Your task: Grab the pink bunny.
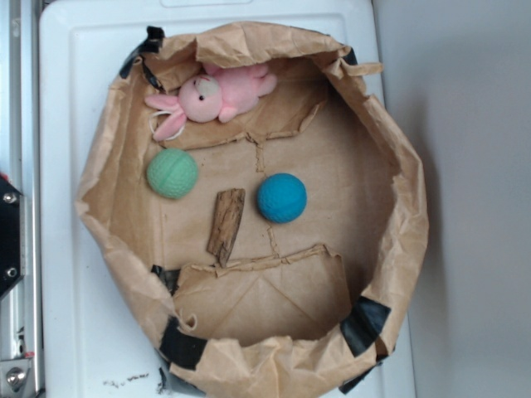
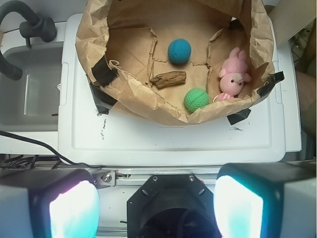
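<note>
Two fingers [image 2: 230, 207] wide apart; one pink bunny [image 1: 214, 98], two balls.

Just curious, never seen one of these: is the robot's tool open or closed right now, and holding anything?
Tool: open, holding nothing; the pink bunny lies untouched in the paper bag.

In the wrist view the end effector [image 2: 156, 208] is sitting at the bottom edge of the frame, its two fingers [image 2: 74, 208] spread wide apart with nothing between them. Their inner pads are glowing pale teal, and the dark base mount is showing between them. It is touching nothing.
</note>
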`<action>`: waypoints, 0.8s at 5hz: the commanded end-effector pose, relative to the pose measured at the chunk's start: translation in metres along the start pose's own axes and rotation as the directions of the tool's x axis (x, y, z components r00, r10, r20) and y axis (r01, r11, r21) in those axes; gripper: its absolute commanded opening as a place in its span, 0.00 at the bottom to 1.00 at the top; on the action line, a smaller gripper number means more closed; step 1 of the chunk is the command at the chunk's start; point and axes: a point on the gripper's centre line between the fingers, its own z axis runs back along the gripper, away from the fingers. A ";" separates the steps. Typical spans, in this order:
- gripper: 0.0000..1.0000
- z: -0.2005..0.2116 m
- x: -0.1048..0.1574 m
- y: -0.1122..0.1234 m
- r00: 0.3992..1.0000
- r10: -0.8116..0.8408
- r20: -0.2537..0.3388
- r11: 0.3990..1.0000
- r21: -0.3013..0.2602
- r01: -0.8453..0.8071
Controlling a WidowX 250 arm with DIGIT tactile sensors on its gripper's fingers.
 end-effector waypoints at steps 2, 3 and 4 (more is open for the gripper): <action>1.00 -0.014 0.027 -0.001 1.000 0.018 -0.012 0.999 -0.030 -0.018; 1.00 -0.030 0.048 0.009 1.000 0.023 0.014 0.998 -0.057 -0.022; 1.00 -0.056 0.095 0.009 0.995 0.082 0.051 0.996 -0.025 -0.081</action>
